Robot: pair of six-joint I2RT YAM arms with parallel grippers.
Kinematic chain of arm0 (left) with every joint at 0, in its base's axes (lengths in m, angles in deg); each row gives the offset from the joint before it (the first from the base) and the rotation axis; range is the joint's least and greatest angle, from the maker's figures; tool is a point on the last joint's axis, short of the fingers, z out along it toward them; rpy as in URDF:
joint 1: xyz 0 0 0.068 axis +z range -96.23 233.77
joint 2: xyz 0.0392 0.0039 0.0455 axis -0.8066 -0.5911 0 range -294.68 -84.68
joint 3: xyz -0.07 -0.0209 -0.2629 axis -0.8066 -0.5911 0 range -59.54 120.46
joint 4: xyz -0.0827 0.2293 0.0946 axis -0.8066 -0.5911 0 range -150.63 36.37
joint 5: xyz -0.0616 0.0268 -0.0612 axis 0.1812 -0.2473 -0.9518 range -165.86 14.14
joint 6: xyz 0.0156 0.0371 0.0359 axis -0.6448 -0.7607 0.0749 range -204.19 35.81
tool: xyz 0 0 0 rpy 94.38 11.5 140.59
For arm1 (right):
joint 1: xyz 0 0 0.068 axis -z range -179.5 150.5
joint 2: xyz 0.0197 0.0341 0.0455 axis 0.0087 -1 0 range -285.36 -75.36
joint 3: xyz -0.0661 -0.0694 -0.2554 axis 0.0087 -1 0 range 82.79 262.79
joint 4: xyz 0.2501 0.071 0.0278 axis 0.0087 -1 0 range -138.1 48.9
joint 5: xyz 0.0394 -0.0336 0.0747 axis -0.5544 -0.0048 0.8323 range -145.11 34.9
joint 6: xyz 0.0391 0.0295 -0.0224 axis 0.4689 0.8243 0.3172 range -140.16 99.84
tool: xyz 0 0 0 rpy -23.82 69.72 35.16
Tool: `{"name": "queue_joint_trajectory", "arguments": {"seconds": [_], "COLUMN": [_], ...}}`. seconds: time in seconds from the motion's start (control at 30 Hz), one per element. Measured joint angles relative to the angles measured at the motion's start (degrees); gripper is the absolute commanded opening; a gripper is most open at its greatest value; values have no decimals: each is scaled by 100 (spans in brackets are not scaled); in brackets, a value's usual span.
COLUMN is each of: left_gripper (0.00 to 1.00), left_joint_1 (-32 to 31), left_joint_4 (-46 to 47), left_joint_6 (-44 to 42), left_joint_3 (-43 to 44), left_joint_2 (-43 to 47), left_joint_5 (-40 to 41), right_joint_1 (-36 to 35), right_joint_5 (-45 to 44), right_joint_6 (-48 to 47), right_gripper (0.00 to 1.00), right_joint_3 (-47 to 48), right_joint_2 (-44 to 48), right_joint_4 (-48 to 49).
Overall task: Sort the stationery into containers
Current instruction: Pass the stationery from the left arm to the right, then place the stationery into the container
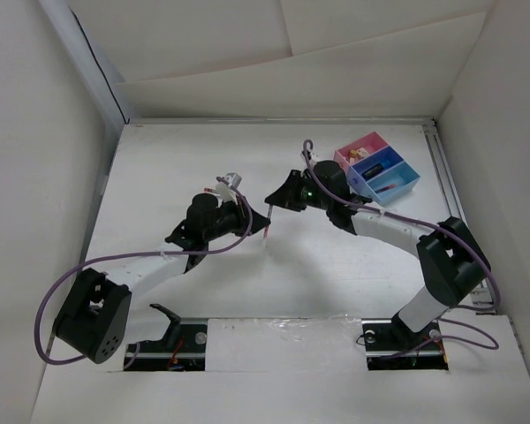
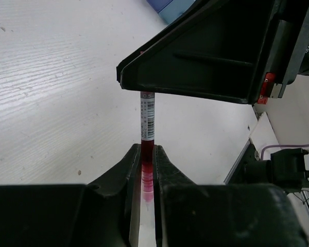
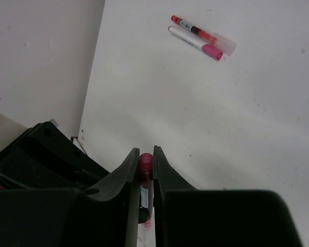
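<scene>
Left hand (image 2: 147,148) is clamping a thin red plastic pen (image 2: 147,113) (barcode label showing). Right hand (image 3: 146,150) is gripping its other end.

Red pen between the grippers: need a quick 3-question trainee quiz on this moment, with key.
1. True or false: only the left gripper grips the red pen.
2. In the right wrist view, how many loose pens lie on the table? A one, B two, C four.
3. Fill in: the middle one of the three joined trays is ____.
Key: 1 false, the right gripper clamps its other end; 2 B; 3 dark blue.
</scene>
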Motion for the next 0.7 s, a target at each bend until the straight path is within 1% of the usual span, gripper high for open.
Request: {"name": "queue_joint_trajectory", "arguments": {"seconds": [0.03, 0.07, 0.1, 0.17, 0.2, 0.23, 0.37, 0.5, 0.6, 0.7], "left_gripper": [3, 16, 23, 35, 44, 47, 55, 56, 56, 56], "left_joint_1": [2, 4, 2, 0, -7, -24, -37, -37, -37, -37], "left_joint_4": [15, 26, 37, 50, 70, 87, 52, -125, -289, -474], "left_joint_6": [0, 2, 0, 9, 17, 15, 26, 4, -2, -4], "left_joint_3": [0, 0, 0, 0, 0, 0, 0, 0, 0, 0], "left_joint_2": [0, 0, 0, 2, 2, 2, 105, 501, 876, 1165], "left_joint_5": [-4, -4, -2, -15, -26, -28, 9, 229, 431, 693], "right_joint_1": [4, 13, 20, 31, 55, 92, 404, 905, 1458, 2020], "right_joint_5": [4, 4, 2, -20, -59, -83, -223, -485, -691, -1169], "right_joint_6": [7, 17, 20, 13, 11, -7, -57, -140, -219, -262], "right_gripper": [0, 0, 0, 0, 0, 0, 0, 0, 0, 0], "right_joint_3": [0, 0, 0, 0, -2, -2, -20, -31, -31, -11], "right_joint_2": [0, 0, 2, 9, 9, 15, 177, 472, 743, 946], "right_joint_4": [20, 33, 37, 37, 37, 26, -103, -249, -398, -662]}}
